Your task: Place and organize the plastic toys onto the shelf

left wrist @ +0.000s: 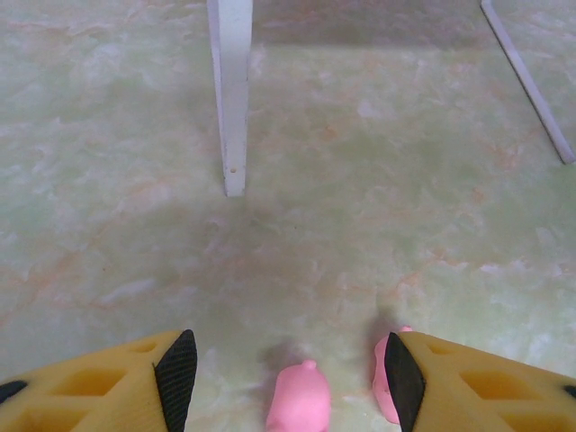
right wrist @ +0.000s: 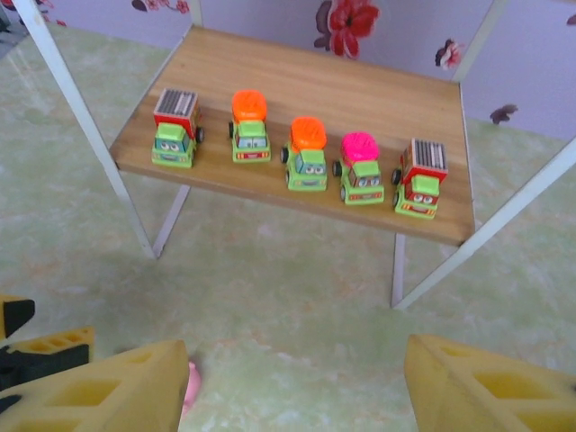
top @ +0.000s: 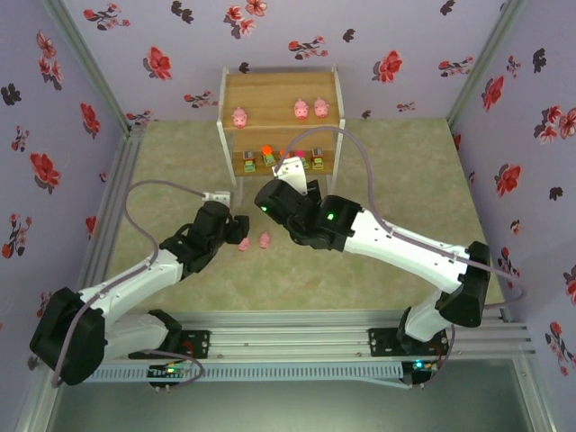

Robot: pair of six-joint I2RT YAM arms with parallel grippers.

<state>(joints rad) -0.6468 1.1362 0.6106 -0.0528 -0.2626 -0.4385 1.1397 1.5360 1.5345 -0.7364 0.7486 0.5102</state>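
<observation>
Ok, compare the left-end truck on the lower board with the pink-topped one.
The left-end truck carries a flat grey slatted box edged in red; the pink-topped truck carries a rounded bright pink load. The left-end truck has one neighbour; the pink-topped truck stands between two others. Both have green cabs, stand upright on the lower board and face the same way.

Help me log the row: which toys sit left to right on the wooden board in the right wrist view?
grey-topped truck → orange-topped truck → second orange-topped truck → pink-topped truck → second grey-topped truck
</observation>
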